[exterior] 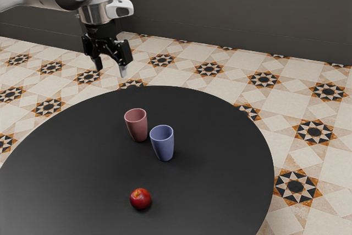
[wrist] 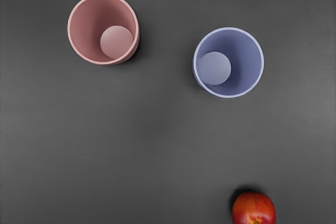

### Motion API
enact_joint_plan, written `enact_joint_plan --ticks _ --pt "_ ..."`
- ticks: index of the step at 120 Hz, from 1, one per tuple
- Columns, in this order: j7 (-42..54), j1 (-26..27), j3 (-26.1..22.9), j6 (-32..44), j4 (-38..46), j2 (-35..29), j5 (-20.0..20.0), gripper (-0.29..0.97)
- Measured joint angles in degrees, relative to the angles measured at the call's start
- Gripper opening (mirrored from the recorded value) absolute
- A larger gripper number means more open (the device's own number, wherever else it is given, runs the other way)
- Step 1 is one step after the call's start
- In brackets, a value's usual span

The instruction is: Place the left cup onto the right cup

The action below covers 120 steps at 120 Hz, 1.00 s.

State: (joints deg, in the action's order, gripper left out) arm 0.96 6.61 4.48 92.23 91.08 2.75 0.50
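On the black table (exterior: pixel 66 180) stand one pink cup (exterior: pixel 136 124), one blue cup (exterior: pixel 162 142) and one apple (exterior: pixel 140 198), below jaws spread apart.

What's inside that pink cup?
Nothing: the wrist view looks straight down into the pink cup and shows its bare pale bottom. The table under its base is covered.

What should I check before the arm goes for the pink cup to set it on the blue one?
1. gripper open, empty: ok.
2. pink cup upright, nothing inside: ok.
3. blue cup upright, mouth free: ok.
4. gap between the cups for a finger: ok.
5. apple apart from both cups: ok.
6. gripper down at the pink cup: not ok, it hangs high above the table.
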Motion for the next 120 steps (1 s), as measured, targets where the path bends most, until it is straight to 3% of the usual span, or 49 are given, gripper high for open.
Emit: enact_joint_plan --ticks 59,91,120 --pt "0.03 -0.54 0.20 0.99 0.24 1.18 -0.04 0.67" --pt "-0.01 -1.08 0.44 2.24 2.39 3.21 0.41 0.46" --pt "-0.06 -1.26 0.36 4.19 3.37 6.55 0.80 0.38"
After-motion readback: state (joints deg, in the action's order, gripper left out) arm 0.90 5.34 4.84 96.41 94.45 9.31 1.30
